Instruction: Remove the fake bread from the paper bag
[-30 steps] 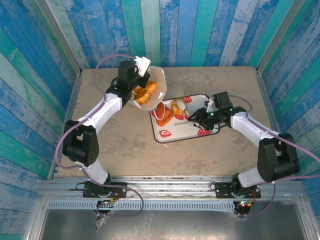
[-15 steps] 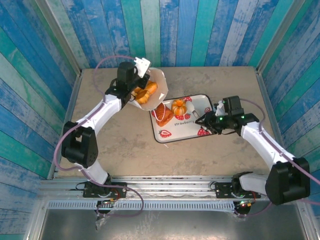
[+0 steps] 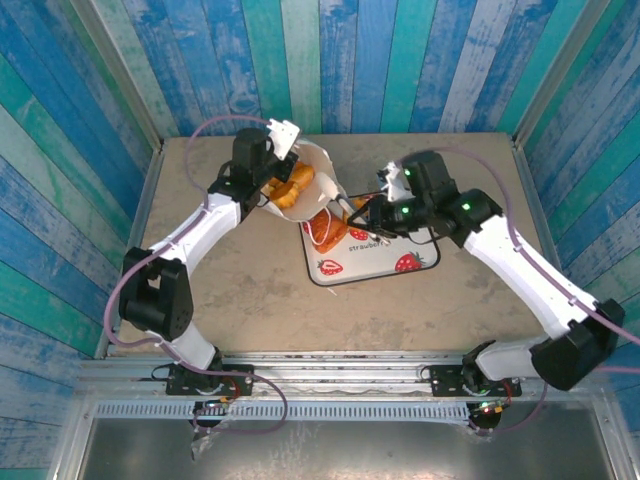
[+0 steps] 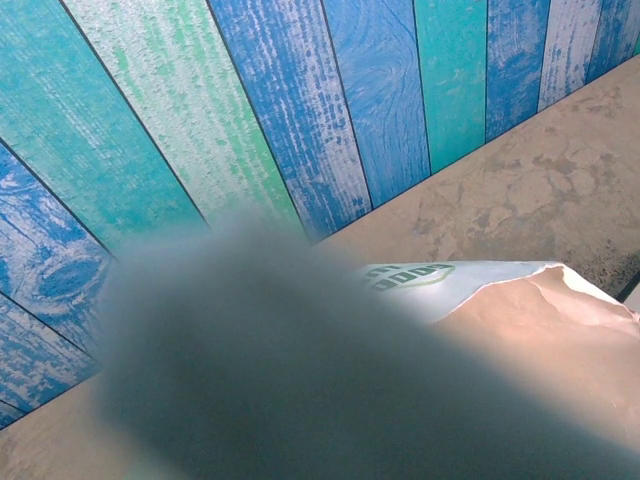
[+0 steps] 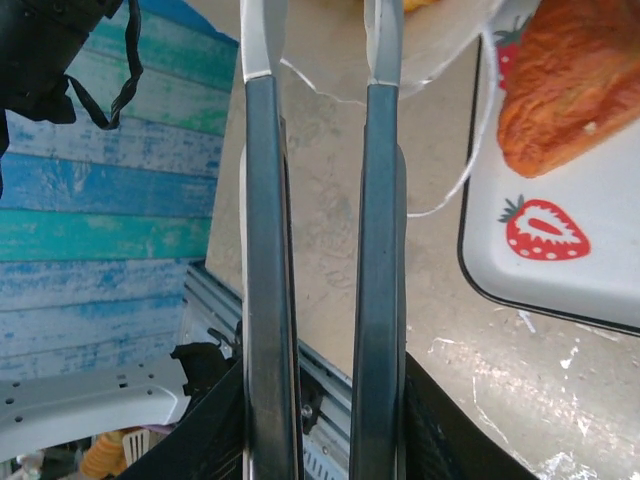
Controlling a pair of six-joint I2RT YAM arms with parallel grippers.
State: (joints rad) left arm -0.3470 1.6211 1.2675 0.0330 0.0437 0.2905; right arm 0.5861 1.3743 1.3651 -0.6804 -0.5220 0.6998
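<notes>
Right arm swung left off the tray (image 3: pixel 420 262), right gripper (image 3: pixel 346 207) now at the paper bag (image 3: pixel 318 165) mouth, fingers narrowed and empty; left gripper (image 3: pixel 280 150) clamped on the bag rim.

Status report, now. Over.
Left gripper shut on bag rim. Right gripper narrow, empty, at bag mouth. Bread in bag, some on tray.

White paper bag (image 3: pixel 322 160), orange bread (image 3: pixel 291 189), tray (image 3: pixel 372 268) — red strawberries

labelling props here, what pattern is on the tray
The tray is white with red strawberries and a dark rim; clearest in right wrist view.
</notes>
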